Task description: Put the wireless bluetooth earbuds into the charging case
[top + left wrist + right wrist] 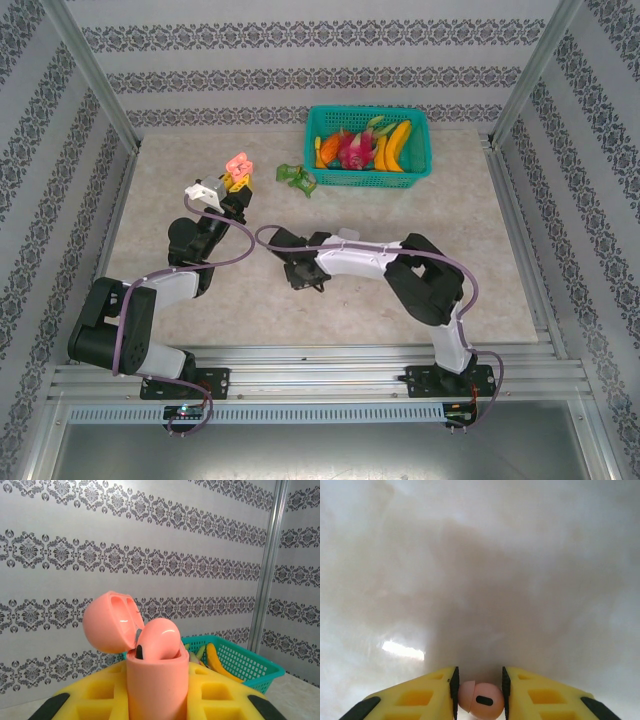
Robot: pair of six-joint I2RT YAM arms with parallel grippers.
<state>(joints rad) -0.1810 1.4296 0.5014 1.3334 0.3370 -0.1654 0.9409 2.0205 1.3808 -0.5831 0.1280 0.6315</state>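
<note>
Top external view, by count: two arms, one pink charging case (238, 166), one teal basket (360, 179) of fruit, two small green items (297, 177) just beside that basket, all over one pale table (420, 215). Pink earbuds, counted across the wrist views: two.

Left gripper (237, 190) over the left rear of the table, clamped tight on the body of the case, gripped upright between yellow fingers (95, 695). Lid (107, 622) swung open, leaning left. First pink earbud (159, 639) seated in the mouth of the case, above the fingers and touching neither.

Right gripper (479, 680) pointing down near the middle of the table, well apart from the case. Second pink earbud (482, 701) lodged deep in the gap between its two fingers (540, 697), against the black pads on either side; opening narrow, closed just to the bud's width. Table surface blurred close beyond the fingertips; contact between bud and table impossible to tell.
</note>
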